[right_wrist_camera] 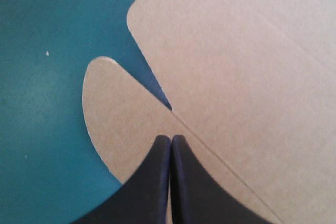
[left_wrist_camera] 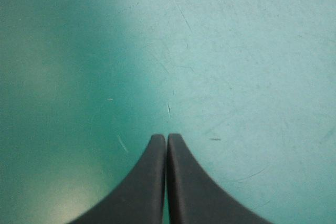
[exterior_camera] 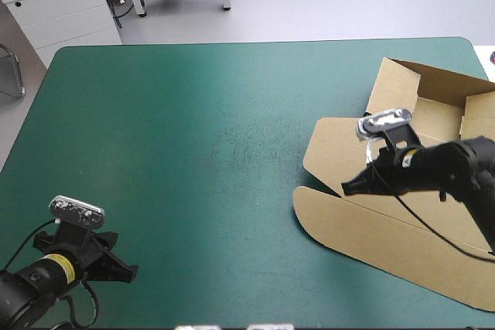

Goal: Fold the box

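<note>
1. Tabletop (exterior_camera: 193, 152) under a teal-green cover, bare across its left and middle. The left wrist view shows fine scratches (left_wrist_camera: 181, 17) in the cover and nothing else on it
2. Box (exterior_camera: 371, 226): cut brown board on the right side of the tabletop, reaching to the right edge of the high view. It is only partly formed
3. Near part of the box lies flat on the cover as a broad panel (exterior_camera: 410, 256), with rounded flaps pointing toward the middle of the tabletop
4. Far part of the box, by the tabletop's far right corner, has raised walls (exterior_camera: 398, 83) around an open hollow. The top is open
5. Left gripper (exterior_camera: 130, 270): low over the near left corner of the tabletop, well apart from the box. The black fingers are closed, meeting in one pointed arch (left_wrist_camera: 167, 137), with nothing between them and only bare cover ahead
6. Right gripper (exterior_camera: 346, 185): the arm comes in from the right across the flat board, with the tip over the box's left portion. The fingers are closed tip to tip (right_wrist_camera: 171, 139) and no board sits between them
7. Right wrist view: the gripper tip is above the board, just short of the notch (right_wrist_camera: 169, 106) where a rounded flap (right_wrist_camera: 113, 108) parts from the larger panel. A crease runs from the notch back past the gripper
8. The right gripper tip does not touch the board but hangs well above it
</note>
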### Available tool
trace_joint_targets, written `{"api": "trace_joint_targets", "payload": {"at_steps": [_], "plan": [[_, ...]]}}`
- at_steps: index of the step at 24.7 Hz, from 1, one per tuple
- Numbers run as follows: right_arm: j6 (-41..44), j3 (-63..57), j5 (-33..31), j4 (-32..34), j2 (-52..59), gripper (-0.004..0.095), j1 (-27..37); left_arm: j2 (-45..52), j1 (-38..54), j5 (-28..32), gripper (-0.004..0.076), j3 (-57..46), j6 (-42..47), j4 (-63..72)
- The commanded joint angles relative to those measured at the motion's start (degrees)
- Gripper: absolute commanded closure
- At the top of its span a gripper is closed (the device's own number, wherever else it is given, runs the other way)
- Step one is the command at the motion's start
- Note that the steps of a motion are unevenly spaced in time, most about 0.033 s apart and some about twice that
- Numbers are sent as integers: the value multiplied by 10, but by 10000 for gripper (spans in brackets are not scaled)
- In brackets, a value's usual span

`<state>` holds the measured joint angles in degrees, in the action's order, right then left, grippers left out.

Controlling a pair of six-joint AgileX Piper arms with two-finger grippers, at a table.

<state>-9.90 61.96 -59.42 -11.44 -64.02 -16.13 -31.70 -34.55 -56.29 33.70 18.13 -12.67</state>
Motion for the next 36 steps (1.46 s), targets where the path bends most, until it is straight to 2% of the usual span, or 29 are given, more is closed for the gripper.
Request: {"api": "trace_joint_targets", "payload": {"at_steps": [1, 9, 19, 36], "plan": [[-4, -61, 43, -6, 77, 927, -2, 26, -3, 24, 734, -4, 8, -4], [-4, -215, 61, -2, 216, 927, -2, 44, -3, 37, 734, -41, 8, -11], [-35, -321, 76, -2, 333, 927, -2, 44, -3, 43, 734, -42, 8, -14], [-30, -322, 79, -9, 361, 928, -2, 44, -3, 43, 734, -42, 8, -9]]}}
